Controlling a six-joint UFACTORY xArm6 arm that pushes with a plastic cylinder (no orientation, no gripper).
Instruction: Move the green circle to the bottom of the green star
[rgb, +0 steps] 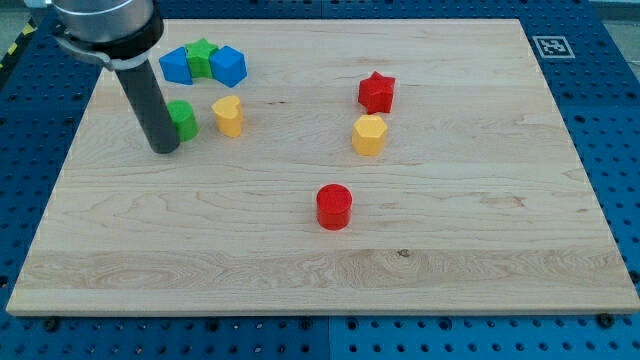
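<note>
- rod (147, 95) covers left part of green circle (184, 119), near board's top-left corner
- arm housing cut off by top edge
- green star (202, 56) partly hidden between two blue blocks

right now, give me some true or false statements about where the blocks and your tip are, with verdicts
1. My tip is just to the view's left of the green circle. True.
2. The green star sits between two blue blocks. True.
3. The green circle lies above the green star in the view. False: it lies below it.
4. The red star is below the yellow hexagon. False: it is above it.
5. The red cylinder stands alone near the board's middle. True.
</note>
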